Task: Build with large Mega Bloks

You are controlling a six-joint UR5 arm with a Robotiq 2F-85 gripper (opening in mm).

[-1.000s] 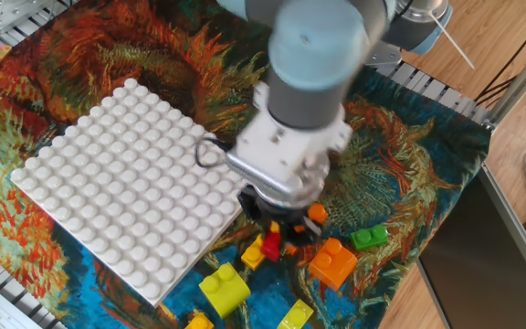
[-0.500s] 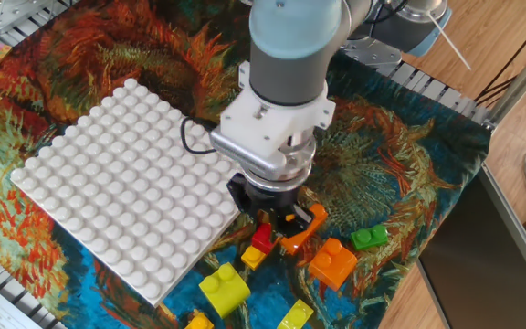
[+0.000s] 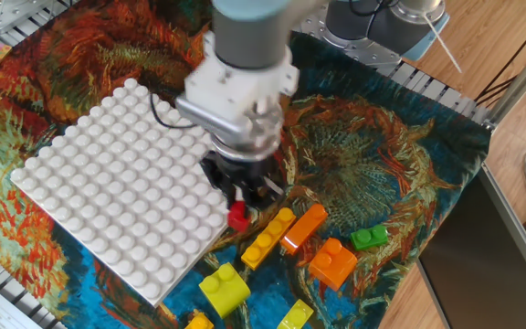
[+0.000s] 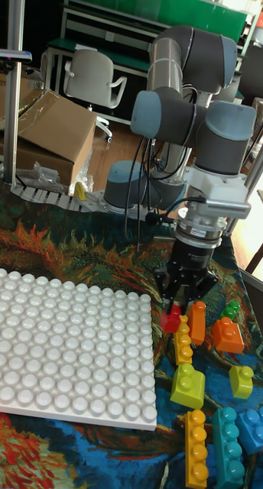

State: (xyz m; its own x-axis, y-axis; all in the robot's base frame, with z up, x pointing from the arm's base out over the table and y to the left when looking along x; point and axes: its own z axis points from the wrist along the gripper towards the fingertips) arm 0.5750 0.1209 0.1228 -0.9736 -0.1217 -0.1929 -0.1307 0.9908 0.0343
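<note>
My gripper [image 3: 237,206] [image 4: 176,309] is shut on a small red Mega Blok [image 3: 237,218] [image 4: 171,322] and holds it just off the near right edge of the white studded baseplate [image 3: 108,187] [image 4: 63,348]. To its right, a yellow bar [image 3: 268,239] [image 4: 182,346] and an orange bar [image 3: 303,228] [image 4: 197,322] lie side by side on the cloth. Further right sit an orange brick [image 3: 333,263] [image 4: 227,336] and a small green block [image 3: 369,238] [image 4: 232,309]. A lime brick [image 3: 224,289] [image 4: 187,386] lies nearer the front.
More loose bricks lie at the front edge: a yellow one [image 3: 295,315] [image 4: 196,448], a teal bar [image 4: 227,448] and a blue brick [image 4: 241,380]. A patterned cloth [image 3: 382,164] covers the table. A metal rail [image 3: 446,96] borders the far right side.
The gripper has swung left from the brick pile toward the baseplate, carrying the red block. The yellow and orange bars it covered are now in plain view.
</note>
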